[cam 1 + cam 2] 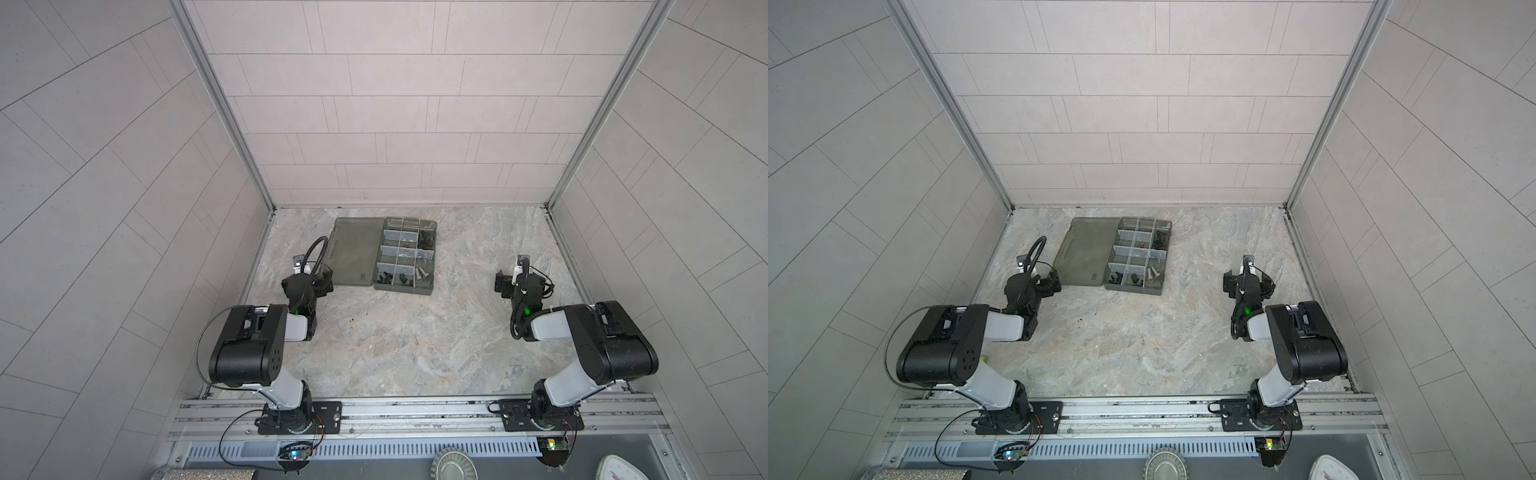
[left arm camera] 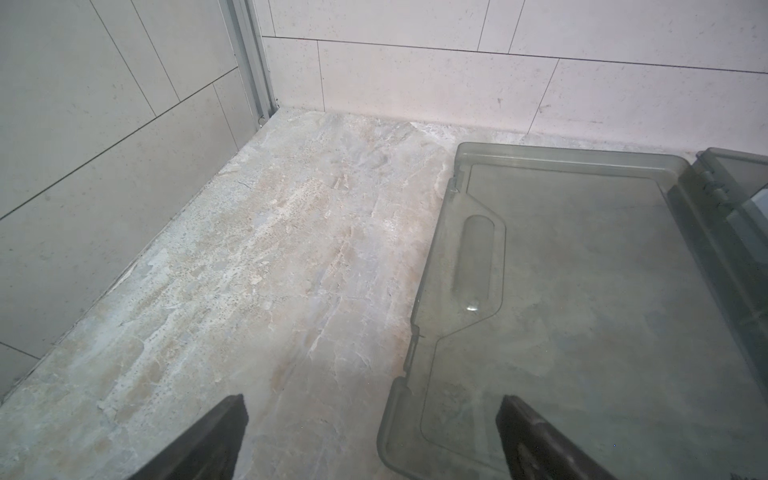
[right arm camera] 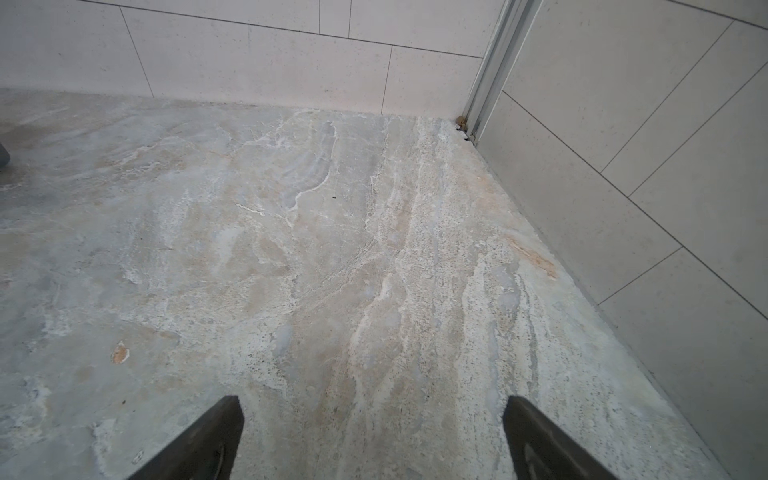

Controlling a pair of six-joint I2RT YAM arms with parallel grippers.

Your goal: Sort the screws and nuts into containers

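The smoky grey organizer box [image 1: 401,289] [image 1: 1131,290] lies open at the back of the table, and its containers [image 1: 388,252] are split by light dividers. Two silver screws [image 1: 420,274] [image 1: 1152,273] lie in the front right container. Small black pieces [image 1: 395,279] [image 1: 1124,278] fill the two front containers beside them, and more black pieces [image 1: 426,238] [image 1: 1161,238] sit at the back right. They are too small to tell nuts from screws. My left gripper [image 1: 326,282] [image 2: 374,436] is open and empty at the lid's near left corner. My right gripper [image 1: 503,284] [image 3: 374,436] is open over bare table.
The flat hinged lid [image 1: 356,251] [image 2: 602,291] lies open to the left of the box. A few dark specks [image 1: 351,321] dot the table in front of it. Tiled walls close in the left, back and right. A metal rail [image 1: 415,411] runs along the front.
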